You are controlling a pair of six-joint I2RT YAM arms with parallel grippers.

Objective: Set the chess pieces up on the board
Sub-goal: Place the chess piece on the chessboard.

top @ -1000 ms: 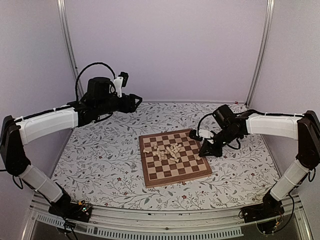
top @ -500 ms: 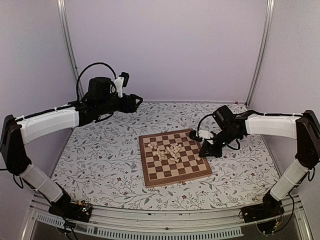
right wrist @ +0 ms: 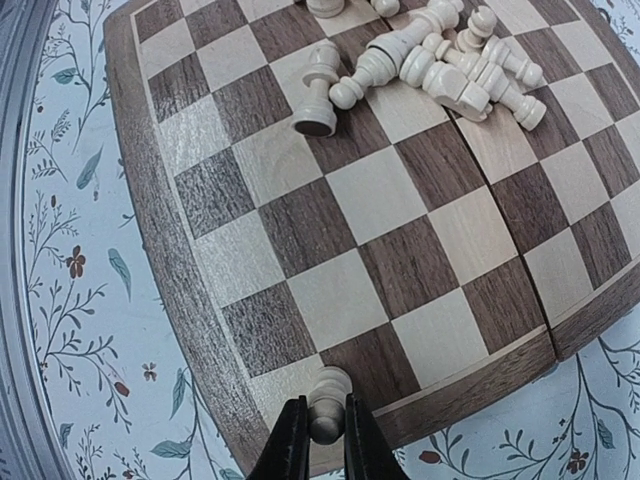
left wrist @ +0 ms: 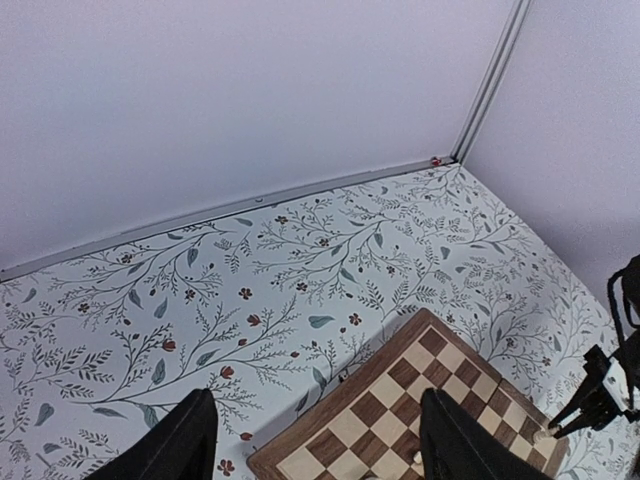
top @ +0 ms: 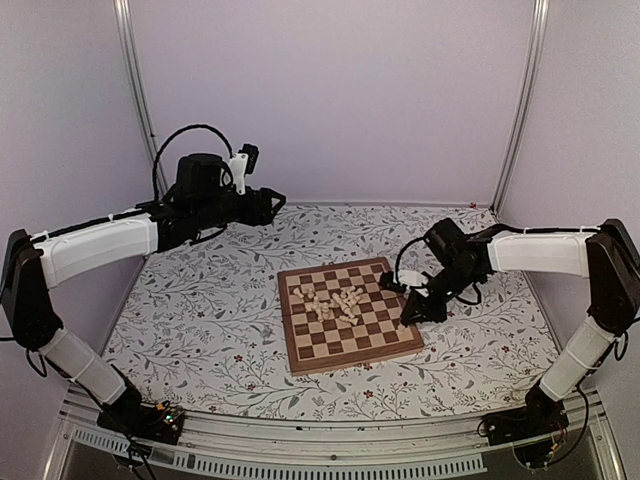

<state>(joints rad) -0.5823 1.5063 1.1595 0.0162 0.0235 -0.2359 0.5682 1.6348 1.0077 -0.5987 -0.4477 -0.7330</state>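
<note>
The board [top: 357, 360] lies mid-table on the floral cloth. A heap of cream chess pieces [top: 331, 301] is toppled around its centre, and the right wrist view shows it too [right wrist: 443, 62]. My right gripper [top: 409, 314] hangs low over the board's right edge, shut on a single pawn [right wrist: 326, 392]. The pawn stands upright over the light corner square between the fingertips [right wrist: 322, 436]. My left gripper [top: 276, 203] floats high above the back left, open and empty. In its own view the left gripper [left wrist: 320, 450] frames the board's far corner [left wrist: 372, 410].
Purple walls with metal corner posts [top: 136, 90] close the table in behind and at both sides. Floral cloth [top: 190, 310] surrounds the board. In the left wrist view the right arm's black fingers [left wrist: 590, 405] appear at the far right.
My right gripper, with the pawn in it, has sunk and drifted slightly nearer along the board's right edge. The left arm has stayed put.
</note>
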